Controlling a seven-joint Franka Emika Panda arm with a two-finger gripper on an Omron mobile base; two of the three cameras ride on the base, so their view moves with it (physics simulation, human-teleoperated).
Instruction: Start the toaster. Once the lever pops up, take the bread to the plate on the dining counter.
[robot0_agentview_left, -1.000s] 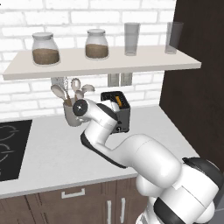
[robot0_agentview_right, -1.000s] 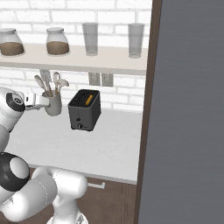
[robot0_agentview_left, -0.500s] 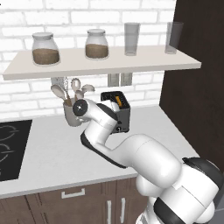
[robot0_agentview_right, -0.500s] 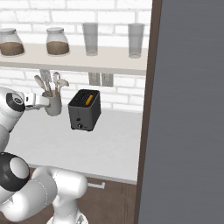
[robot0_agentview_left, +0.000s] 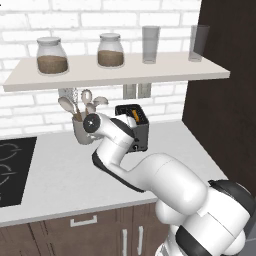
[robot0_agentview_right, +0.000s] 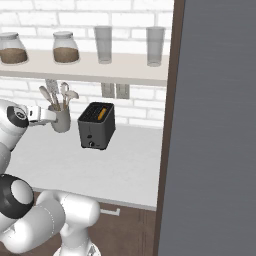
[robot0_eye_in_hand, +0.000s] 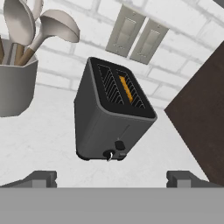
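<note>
Gripper (robot0_eye_in_hand: 111, 177) released, jaws spread wide, nothing between them; hand view has the two fingertips (robot0_eye_in_hand: 39, 178) low at 7 and 5 o'clock. It hovers off the worktop, short of the toaster (robot0_eye_in_hand: 111, 116), not touching.

Toaster sits dead ahead at 12 o'clock from the gripper, narrow front facing it. On that front: a dark lever (robot0_eye_in_hand: 119, 145) low in its slot, w/ a small dark knob (robot0_eye_in_hand: 108, 154) just below at 7 o'clock of it. Bread (robot0_eye_in_hand: 126, 88) stands in the right slot, orange edge showing, sunk deep. Utensil cup (robot0_eye_in_hand: 15, 85) w/ ladles at 10 o'clock of the toaster, near but apart; wall outlets (robot0_eye_in_hand: 136, 35) behind at 12.

Right base view: toaster (robot0_agentview_right: 97, 125) on the white worktop (robot0_agentview_right: 75, 160), cup (robot0_agentview_right: 61, 119) at its 9 o'clock, gripper beside the cup. Shelf (robot0_agentview_left: 117, 72) w/ jars above.

Step in hand, by my read: wait for the lever to pop up; it's already pushed down. It looks low.

To push a raised lever down well:
- close jaws first, or use one fingertip as a pusher; wide jaws straddle the lever.
- come in above the lever, then press straight down along the slot.
- stay off the knob.
- toaster is light, prob. slides or tips if pushed inward; keep force vertical.
- keep clear of the cup on approach.
</note>
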